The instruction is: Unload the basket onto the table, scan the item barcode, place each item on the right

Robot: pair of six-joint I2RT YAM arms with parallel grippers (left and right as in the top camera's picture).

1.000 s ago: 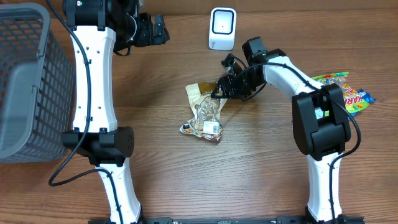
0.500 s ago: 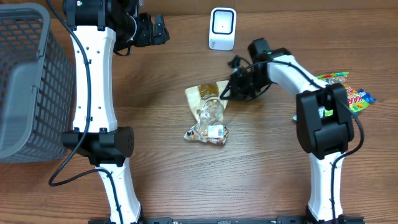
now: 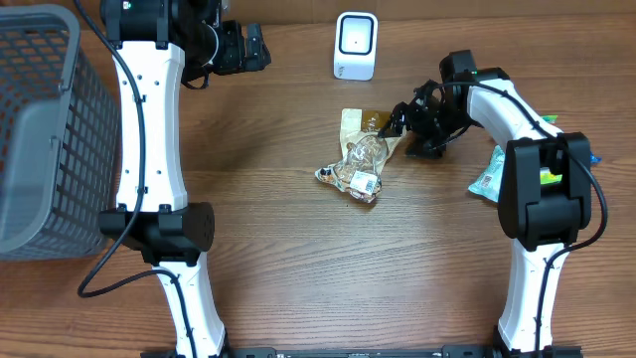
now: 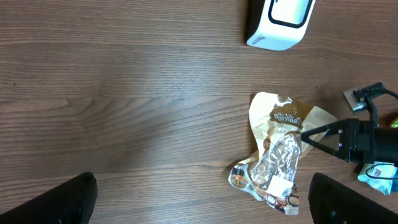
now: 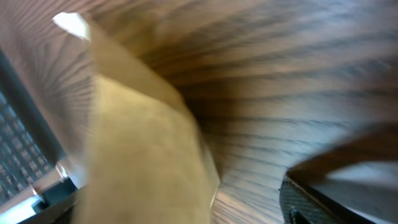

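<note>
A: Where the right tool (image 3: 399,124) reaches, how many items lie?

B: One snack bag (image 3: 360,167), centre frame, below one white scanner (image 3: 356,45). That tool does not grip its brown edge. The left tool (image 3: 246,47), upper left, gapes wide, empty.

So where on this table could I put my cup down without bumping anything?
Widest bare wood lies between the left arm and the snack bag. Another open strip runs along the front, below the bag. Crowded on the right, where scanner, bag, right gripper and colourful packets sit close.
</note>
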